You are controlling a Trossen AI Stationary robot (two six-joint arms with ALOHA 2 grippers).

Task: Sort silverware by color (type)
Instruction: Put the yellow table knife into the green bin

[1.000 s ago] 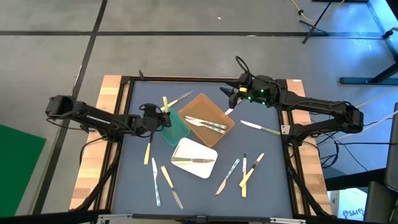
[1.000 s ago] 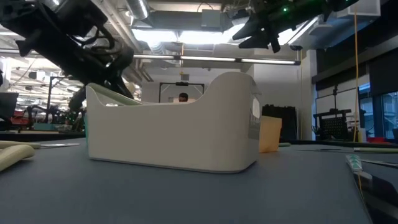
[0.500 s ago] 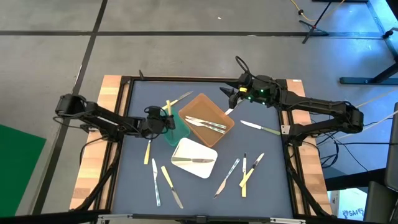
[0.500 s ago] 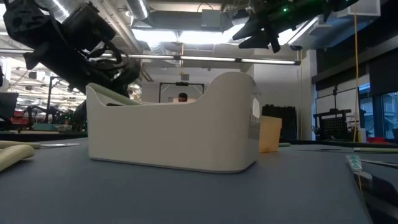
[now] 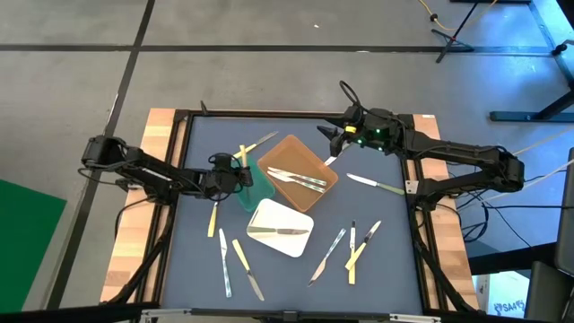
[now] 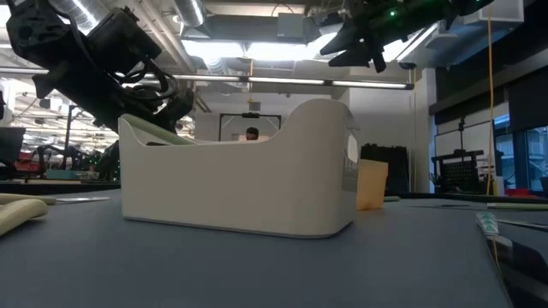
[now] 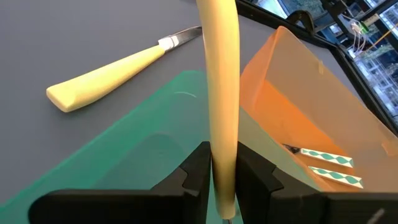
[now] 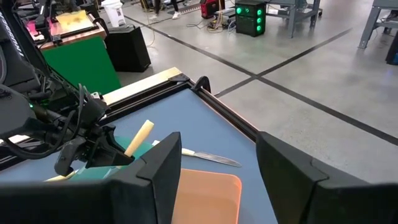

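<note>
Left gripper: the left gripper (image 5: 235, 174) sits over the green tray (image 5: 255, 187), and its two dark fingers (image 7: 194, 171) pinch a pale yellow handle (image 7: 222, 93) that stands up between them.
Yellow piece: the handle is smooth, round and long; I cannot see what kind of tip it has.
Right gripper: the right gripper (image 5: 330, 136) hangs above the far side of the table with its jaws half open and nothing in them.
Green tray: smooth plastic with low walls, right under the left gripper.
Brown tray: the brown tray (image 5: 289, 160) is just past the green one; it is shiny orange-brown and holds pieces with blue-green wavy patterns (image 7: 326, 157).
White tray: the white tray (image 5: 273, 215) has curved walls, sits near the left gripper, and holds one thin piece.
Yellow knife: a yellow knife (image 7: 112, 68) with a metal blade lies flat on the table just beside the green tray.
Other silverware: more thin silverware (image 5: 352, 244) lies loose, well apart from the left gripper.
Table: the table (image 5: 206, 144) top is a flat grey-blue mat in a black frame with wood strips at the sides.
Room: grey shiny floor with dark lines, bright ceiling lights, and a person far behind.
Writing: I can read none.
</note>
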